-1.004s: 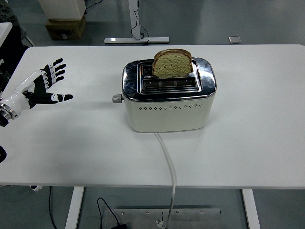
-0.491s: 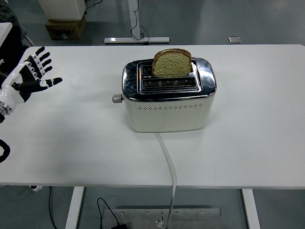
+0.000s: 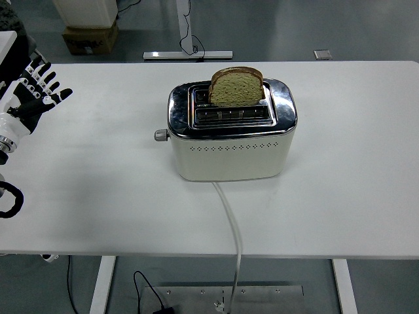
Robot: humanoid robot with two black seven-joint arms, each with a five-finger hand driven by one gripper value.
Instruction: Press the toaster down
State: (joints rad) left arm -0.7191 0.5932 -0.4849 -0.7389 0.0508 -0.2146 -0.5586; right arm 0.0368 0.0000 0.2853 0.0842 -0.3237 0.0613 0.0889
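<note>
A cream and chrome toaster [image 3: 230, 137] stands in the middle of the white table [image 3: 98, 183]. A slice of brown bread [image 3: 237, 86] sticks up out of its rear slot; the front slot holds nothing. The toaster's lever knob [image 3: 160, 135] juts out of its left end, high on the side. My left hand [image 3: 33, 95] hovers at the table's far left edge, well away from the toaster, fingers spread and holding nothing. The right hand does not show.
The toaster's white cord [image 3: 230, 222] runs from its front over the table's near edge to the floor. A cardboard box [image 3: 90, 36] and a stand's base [image 3: 188, 55] sit on the floor beyond the table.
My left hand has drawn back to the left and away from the toaster, rising toward the picture's left edge. The toaster and bread have not moved.
</note>
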